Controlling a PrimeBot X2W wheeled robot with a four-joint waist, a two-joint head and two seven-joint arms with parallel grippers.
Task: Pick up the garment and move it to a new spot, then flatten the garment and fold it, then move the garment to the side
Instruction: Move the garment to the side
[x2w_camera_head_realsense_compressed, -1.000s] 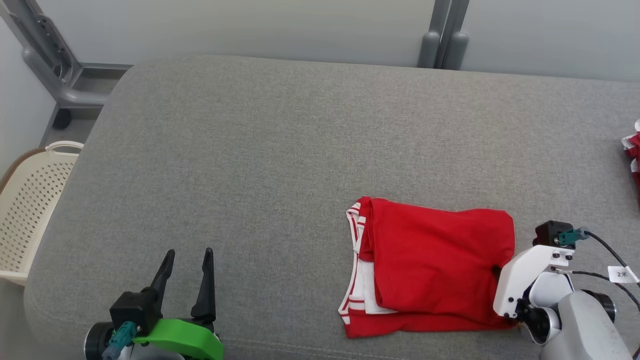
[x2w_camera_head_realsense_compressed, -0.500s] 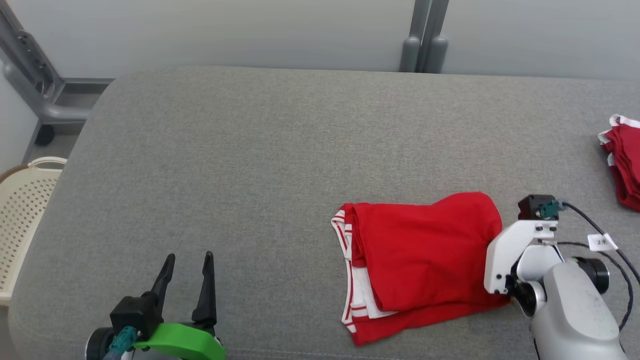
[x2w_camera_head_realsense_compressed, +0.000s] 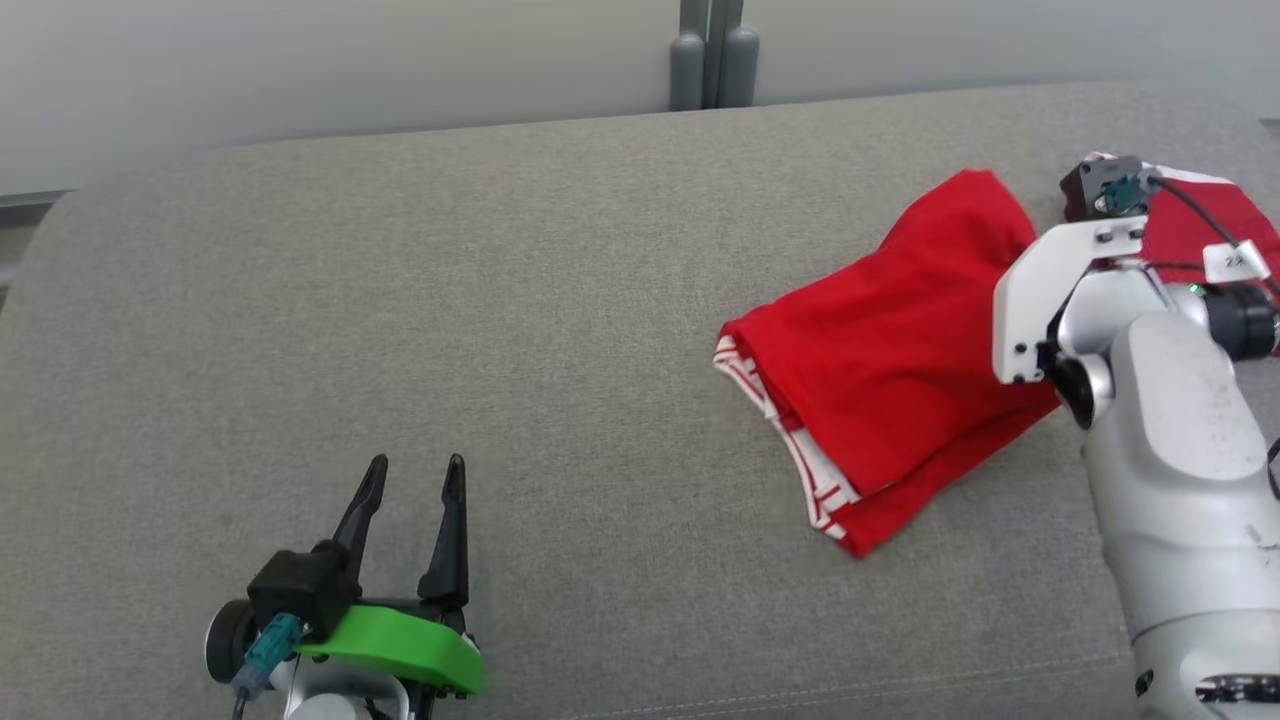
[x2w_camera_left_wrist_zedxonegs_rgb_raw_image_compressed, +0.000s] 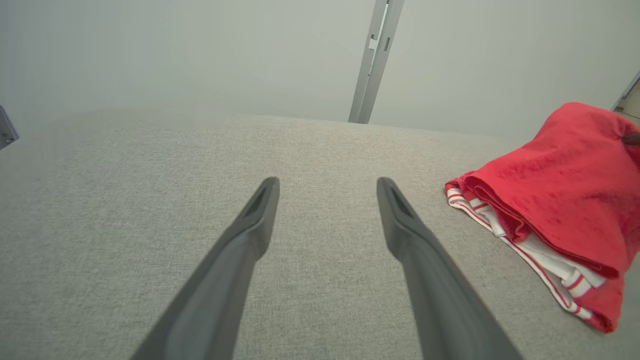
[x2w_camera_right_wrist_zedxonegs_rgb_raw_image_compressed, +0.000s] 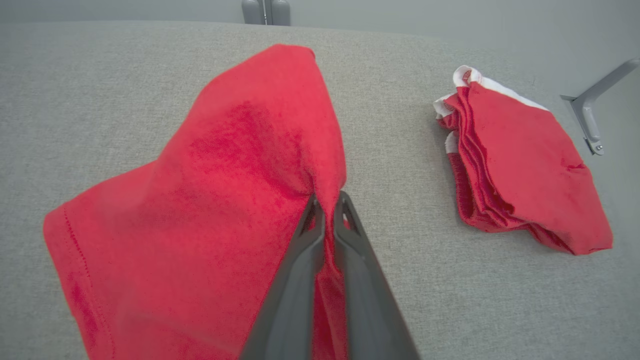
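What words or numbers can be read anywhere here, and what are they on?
"2", followed by one mark too blurred to read: on the small white tag hanging by the right arm.
Garment: no lettering shows, only red and white stripes.
Nothing else here carries text.

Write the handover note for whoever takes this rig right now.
Right gripper: shut on one edge of the folded red garment with white striped trim, that edge raised off the grey fabric cushion, the rest lying on it.
Left gripper: open, empty, over bare cushion.
Done: garment folded.
Left: move it aside, probably next to the other folded red garment, then release.
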